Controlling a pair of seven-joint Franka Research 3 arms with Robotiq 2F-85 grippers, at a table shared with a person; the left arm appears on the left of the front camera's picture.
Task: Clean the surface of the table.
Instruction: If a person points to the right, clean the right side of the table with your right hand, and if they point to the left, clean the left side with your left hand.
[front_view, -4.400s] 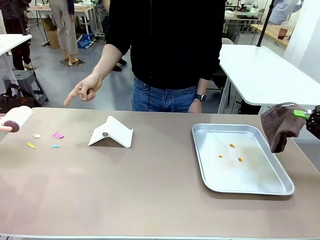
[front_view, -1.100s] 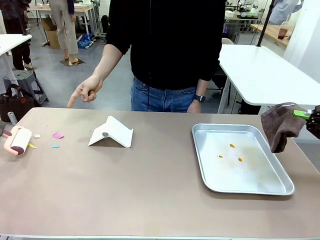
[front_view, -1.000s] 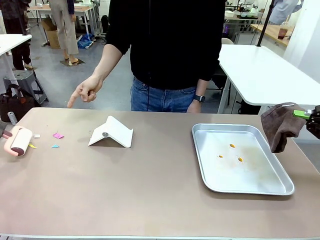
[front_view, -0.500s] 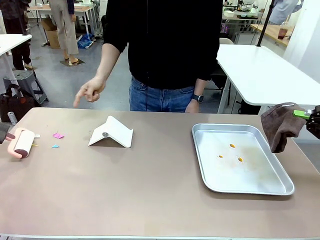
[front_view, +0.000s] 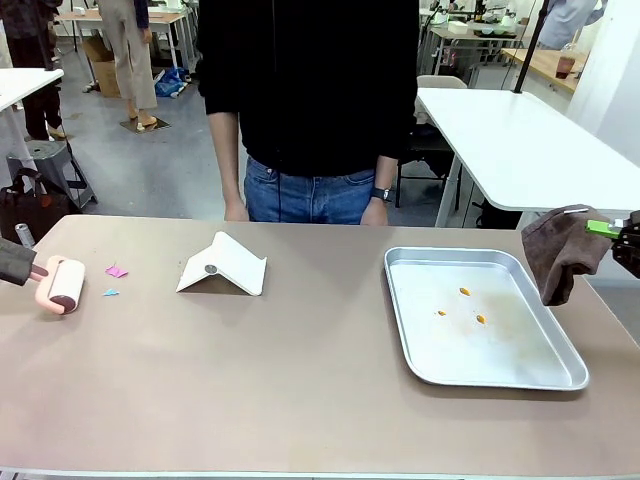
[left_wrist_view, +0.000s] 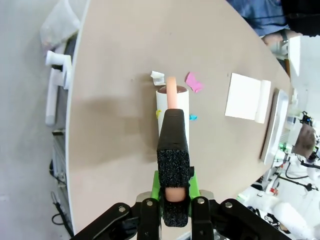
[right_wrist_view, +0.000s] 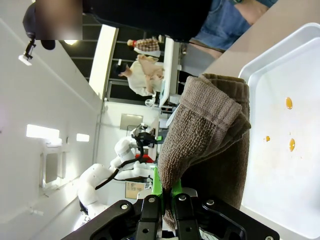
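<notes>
The front view's edge cuts off my right gripper (front_view: 608, 230); the brown cloth (right_wrist_view: 210, 135) (bunched thick) hides its fingertips from the wrist.

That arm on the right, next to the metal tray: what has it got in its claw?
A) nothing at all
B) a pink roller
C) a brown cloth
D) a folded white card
C: the right gripper is shut on a brown cloth, which hangs from it just off the right side of the tray.
</notes>
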